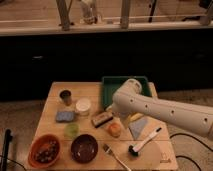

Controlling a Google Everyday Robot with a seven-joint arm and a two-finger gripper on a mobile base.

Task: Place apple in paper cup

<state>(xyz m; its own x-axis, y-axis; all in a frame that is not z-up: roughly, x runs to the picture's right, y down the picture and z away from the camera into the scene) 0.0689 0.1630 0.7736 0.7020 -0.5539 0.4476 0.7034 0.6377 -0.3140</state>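
The apple (115,130) is a small orange fruit lying on the wooden table (55,90), right of centre. The paper cup (83,105) is short and white, and stands upright to the apple's upper left, about a cup's width away. My white arm (160,111) reaches in from the right. Its gripper (116,118) hangs at the arm's left end, just above the apple. The arm's body hides most of the gripper.
A green tray (112,85) sits at the back behind the arm. A dark cup (65,96), blue sponge (65,116), pale green cup (71,130) and brown block (102,119) lie around the white cup. Two bowls (44,150) (84,148), a fork (115,156), brush (145,142), grey cloth (140,128) and yellow item (136,117) fill the front.
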